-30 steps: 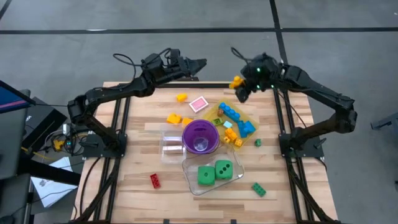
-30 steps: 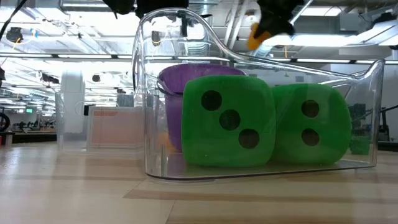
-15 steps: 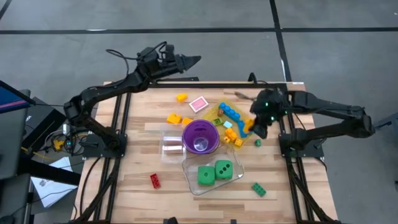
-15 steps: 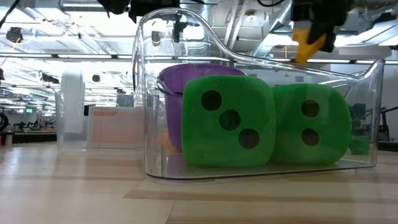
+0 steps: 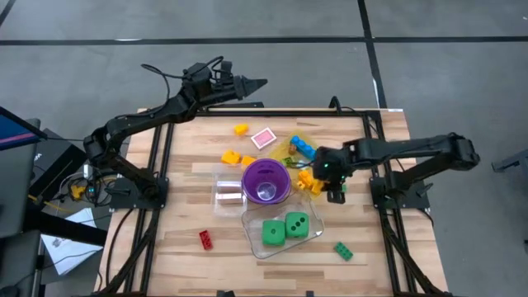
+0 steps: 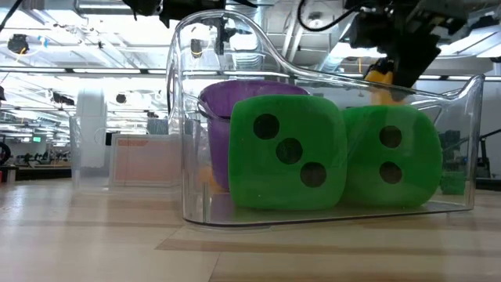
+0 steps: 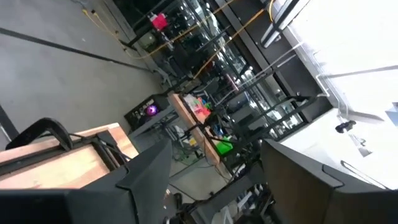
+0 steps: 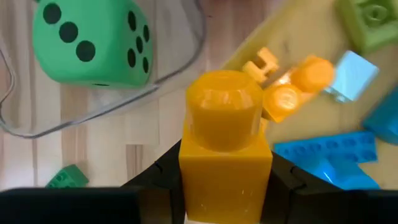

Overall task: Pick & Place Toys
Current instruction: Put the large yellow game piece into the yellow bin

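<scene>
From above we see two green dice (image 5: 285,228) in a clear tub (image 5: 257,245) beside the purple cup (image 5: 265,181). Low down, they fill that tub. At its wrist our right gripper (image 8: 225,186) clamps a yellow brick (image 8: 225,146); our left gripper (image 7: 214,180), raised beyond the table's far edge, gapes empty.

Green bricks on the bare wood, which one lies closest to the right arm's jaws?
The small green brick beside the right gripper; the other green brick lies near the table's front edge.
</scene>
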Robot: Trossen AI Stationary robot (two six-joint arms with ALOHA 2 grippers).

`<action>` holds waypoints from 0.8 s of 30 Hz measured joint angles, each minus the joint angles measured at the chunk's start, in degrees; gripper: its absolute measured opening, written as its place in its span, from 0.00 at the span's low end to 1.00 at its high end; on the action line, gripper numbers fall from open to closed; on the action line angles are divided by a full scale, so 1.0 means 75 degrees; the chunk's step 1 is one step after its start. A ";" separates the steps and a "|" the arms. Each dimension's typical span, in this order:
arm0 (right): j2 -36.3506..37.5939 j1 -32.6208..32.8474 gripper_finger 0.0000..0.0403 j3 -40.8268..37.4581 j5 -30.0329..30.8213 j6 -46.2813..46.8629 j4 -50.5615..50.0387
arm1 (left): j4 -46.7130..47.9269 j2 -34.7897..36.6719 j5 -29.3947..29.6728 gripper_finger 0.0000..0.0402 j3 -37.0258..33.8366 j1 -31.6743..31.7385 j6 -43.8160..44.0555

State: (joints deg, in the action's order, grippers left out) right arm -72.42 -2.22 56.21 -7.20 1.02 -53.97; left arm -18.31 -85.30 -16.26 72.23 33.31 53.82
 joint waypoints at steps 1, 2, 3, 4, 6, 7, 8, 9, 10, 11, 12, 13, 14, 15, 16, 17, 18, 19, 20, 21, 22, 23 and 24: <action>-0.0116 0.0027 0.31 0.0000 0.0001 -0.0023 0.0072 | -0.0005 0.0000 -0.0068 0.60 0.0000 -0.0001 0.0000; -0.0204 0.0048 0.31 0.0000 0.0042 -0.0074 0.0095 | -0.0005 0.0000 -0.0107 0.59 0.0000 -0.0001 0.0000; -0.0272 0.0057 0.31 0.0000 0.0136 -0.0137 0.0102 | 0.0000 0.0000 -0.0118 0.59 0.0000 -0.0016 0.0000; -0.0334 0.0053 0.31 0.0000 0.0228 -0.0200 0.0130 | 0.0021 0.0000 -0.0122 0.59 0.0000 -0.0037 0.0000; -0.0462 0.0041 0.31 0.0000 0.0372 -0.0311 0.0194 | 0.0037 0.0000 -0.0142 0.58 0.0000 -0.0049 0.0000; -0.0517 0.0038 0.31 0.0000 0.0376 -0.0368 0.0230 | 0.0043 0.0000 -0.0149 0.58 0.0000 -0.0051 0.0000; -0.0566 0.0038 0.31 0.0000 0.0382 -0.0403 0.0296 | 0.0048 0.0000 -0.0157 0.58 0.0000 -0.0051 0.0000; -0.0630 0.0044 0.31 0.0000 0.0379 -0.0445 0.0365 | 0.0057 0.0000 -0.0159 0.57 0.0000 -0.0051 0.0000; -0.0669 0.0049 0.31 0.0000 0.0376 -0.0506 0.0410 | 0.0060 0.0000 -0.0160 0.57 0.0000 -0.0051 -0.0001; -0.0723 0.0053 0.31 0.0000 0.0370 -0.0552 0.0458 | 0.0068 0.0000 -0.0160 0.57 0.0000 -0.0051 -0.0003; -0.0782 0.0051 0.31 0.0006 0.0361 -0.0580 0.0558 | 0.0071 0.0000 -0.0160 0.57 0.0000 -0.0051 -0.0003; -0.0818 0.0046 0.31 0.0006 0.0349 -0.0599 0.0627 | 0.0074 0.0000 -0.0160 0.57 0.0000 -0.0050 -0.0003; -0.0824 0.0040 0.31 0.0003 0.0347 -0.0601 0.0606 | 0.0080 0.0000 -0.0160 0.58 0.0000 -0.0048 -0.0003; -0.0807 0.0021 0.31 0.0003 0.0347 -0.0600 0.0622 | 0.0077 0.0000 -0.0160 0.58 0.0000 -0.0048 -0.0003; -0.0799 0.0006 0.31 0.0009 0.0350 -0.0598 0.0687 | 0.0077 0.0000 -0.0166 0.58 0.0000 -0.0048 -0.0003; -0.0804 -0.0023 0.31 0.0009 0.0347 -0.0598 0.0699 | 0.0077 0.0000 -0.0181 0.57 0.0000 -0.0048 -0.0003; -0.0808 -0.0043 0.31 0.0009 0.0347 -0.0598 0.0660 | 0.0082 0.0000 -0.0198 0.57 0.0000 -0.0048 -0.0003; -0.0808 -0.0063 0.31 0.0009 0.0342 -0.0596 0.0641 | 0.0094 0.0000 -0.0211 0.57 0.0000 -0.0048 -0.0003; -0.0817 -0.0078 0.31 0.0009 0.0339 -0.0590 0.0652 | 0.0101 0.0000 -0.0209 0.57 0.0000 -0.0048 -0.0003; -0.0859 -0.0078 0.31 0.0012 0.0333 -0.0566 0.0655 | 0.0107 0.0000 -0.0211 0.56 0.0000 -0.0048 -0.0001; -0.0897 -0.0083 0.31 0.0008 0.0303 -0.0558 0.0650 | 0.0106 0.0000 -0.0209 0.56 0.0000 -0.0048 -0.0001; -0.0903 -0.0088 0.31 -0.0003 0.0247 -0.0534 0.0629 | 0.0106 0.0000 -0.0209 0.56 0.0000 -0.0048 -0.0003; -0.0890 -0.0093 0.31 -0.0002 0.0197 -0.0536 0.0629 | 0.0106 0.0000 -0.0209 0.56 0.0000 -0.0048 -0.0003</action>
State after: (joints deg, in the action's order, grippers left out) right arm -79.09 -2.92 56.19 -5.73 -3.01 -49.25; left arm -17.52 -85.30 -17.82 72.23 32.95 53.80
